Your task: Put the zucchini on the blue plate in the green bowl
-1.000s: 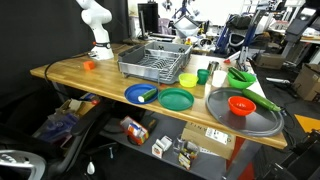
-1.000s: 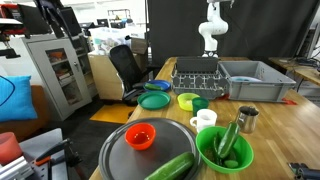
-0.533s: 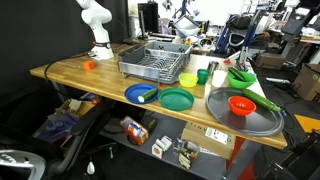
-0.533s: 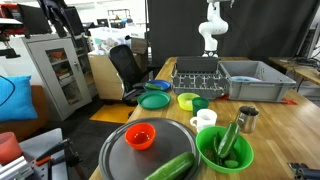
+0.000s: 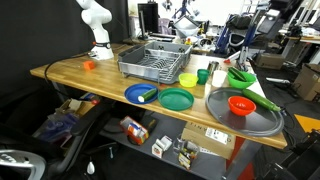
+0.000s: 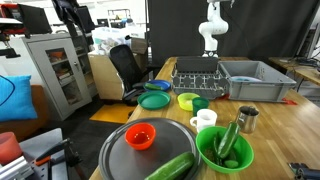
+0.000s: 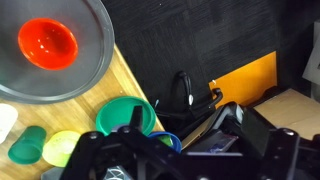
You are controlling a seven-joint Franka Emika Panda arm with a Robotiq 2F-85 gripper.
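Note:
The zucchini [image 5: 150, 96] is short and dark green and lies on the blue plate [image 5: 138, 94] near the table's front edge; the plate also shows in the other exterior view [image 6: 158, 86]. The lime-green bowl [image 5: 241, 76] [image 6: 225, 148] holds a long thin green vegetable. The white arm [image 5: 95, 25] [image 6: 213, 25] stands folded at the table's far end, well away from both. In the wrist view my gripper [image 7: 205, 140] is high above the table's edge, open and empty. Only a sliver of the blue plate [image 7: 174, 137] shows behind its dark frame.
A green plate [image 5: 176, 99] lies next to the blue plate. A grey round tray [image 5: 262, 120] carries a red bowl [image 5: 241, 104]. A dish rack [image 5: 155, 60], a yellow bowl [image 5: 188, 79], a green cup [image 5: 203, 75], a white cup [image 6: 205, 118] and a metal cup [image 6: 246, 119] stand between.

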